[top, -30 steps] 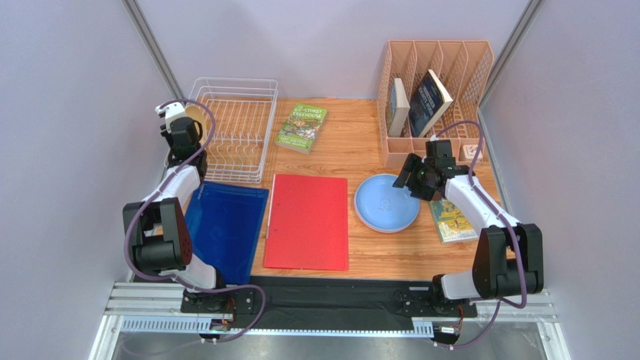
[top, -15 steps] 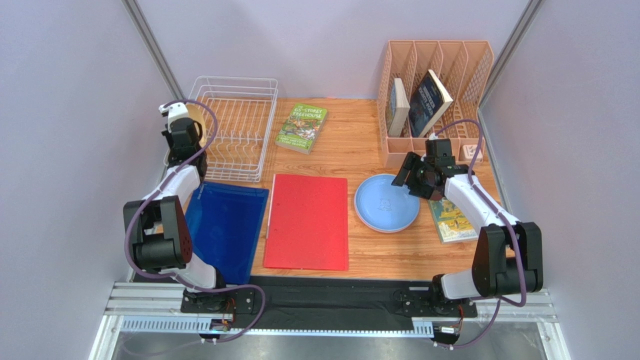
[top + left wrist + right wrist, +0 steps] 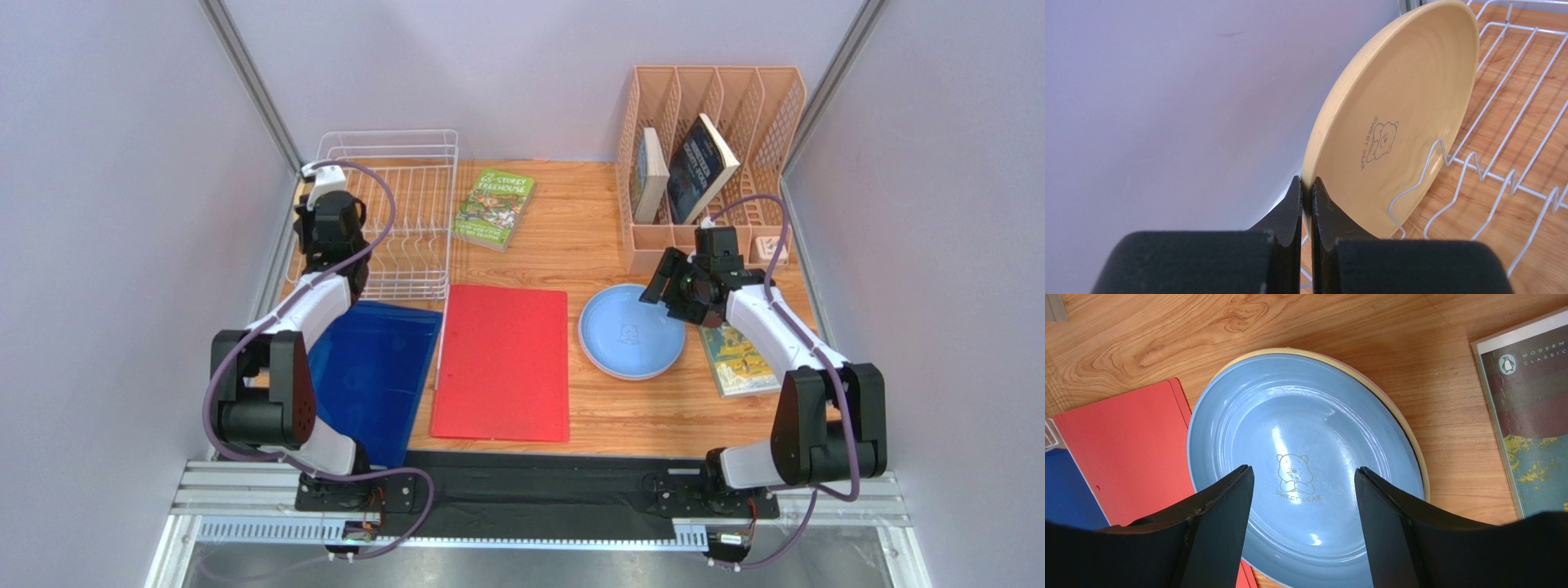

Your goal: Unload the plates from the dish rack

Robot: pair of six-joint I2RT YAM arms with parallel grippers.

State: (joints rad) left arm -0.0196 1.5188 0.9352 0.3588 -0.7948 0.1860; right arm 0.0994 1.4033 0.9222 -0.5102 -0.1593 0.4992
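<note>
1. Table [image 3: 540, 233]: wooden top. It is taken as the unloading ground for the plates.

2. Dish rack [image 3: 411, 233]: white wire, set at the far left against the wall. Apart from item 4, no plate is seen in it.

3. Blue plate [image 3: 631, 331]: laid flat, face up, right of centre, between the red folder [image 3: 503, 361] and a book. A cream rim [image 3: 1408, 438] shows beneath it, so a stack is judged to be kept here, one spot for all unloaded plates. How many lie beneath cannot be told.

4. Cream plate [image 3: 1407, 104]: stood on edge in the rack's left side, propped by a wire prong [image 3: 1419, 184] and tilted toward the wall. It is judged the last plate to be unloaded.

5. Left gripper [image 3: 1307, 184]: fingers are pinched together on the cream plate's upper rim, clear of the prongs. The arm is stretched forward along the table's left edge, with the wrist over the rack's near-left corner.

6. Right gripper [image 3: 1303, 474]: fingers are spread wide and hold nothing. It is hung above the blue plate without touching it. The arm is bent at the elbow and the wrist is tipped downward.
</note>
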